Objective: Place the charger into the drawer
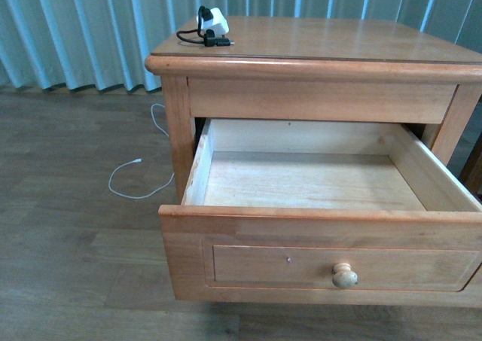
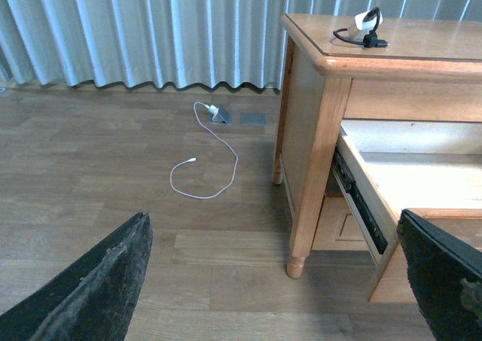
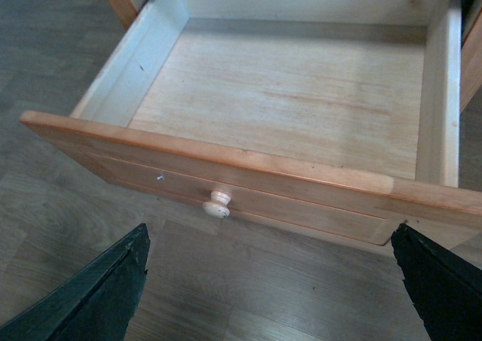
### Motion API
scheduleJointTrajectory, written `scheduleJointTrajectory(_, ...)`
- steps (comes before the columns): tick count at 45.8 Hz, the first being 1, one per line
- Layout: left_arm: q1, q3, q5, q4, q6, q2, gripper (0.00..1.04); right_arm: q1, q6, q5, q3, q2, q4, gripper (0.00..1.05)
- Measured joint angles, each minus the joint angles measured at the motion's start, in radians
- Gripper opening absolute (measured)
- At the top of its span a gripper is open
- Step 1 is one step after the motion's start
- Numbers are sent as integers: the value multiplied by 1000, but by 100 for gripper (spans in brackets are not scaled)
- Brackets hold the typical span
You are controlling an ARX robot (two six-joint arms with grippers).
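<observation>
The charger (image 1: 212, 25), a small white plug block with a coiled black cable, sits on the wooden nightstand's top near its front left corner; it also shows in the left wrist view (image 2: 367, 26). The drawer (image 1: 324, 239) is pulled wide open, with a round knob (image 1: 345, 275), and its pale inside holds nothing; it also shows in the right wrist view (image 3: 226, 160). My left gripper (image 2: 279, 281) is open over the floor, left of the nightstand. My right gripper (image 3: 275, 281) is open over the floor, just in front of the drawer's front panel. Neither arm shows in the front view.
The nightstand top (image 1: 339, 44) is flat wood with a rounded rim. A thin white cable (image 2: 207, 168) with a looped end lies on the wooden floor to the left, near a floor socket (image 2: 252, 119). Pale pleated curtains (image 1: 75, 25) hang behind.
</observation>
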Motion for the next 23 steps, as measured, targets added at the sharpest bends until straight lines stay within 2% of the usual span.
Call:
scheduleJointTrajectory(13, 0, 0, 0, 0, 0, 0, 99, -126, -17, -152, 4, -290, -191, 96)
scheduleJointTrajectory(18, 0, 0, 0, 0, 0, 0, 99, -202, -16, -225, 6, -409, -267, 96)
scheduleJointTrajectory(23, 0, 0, 0, 0, 0, 0, 99, -243, -13, -225, 6, -452, -270, 96)
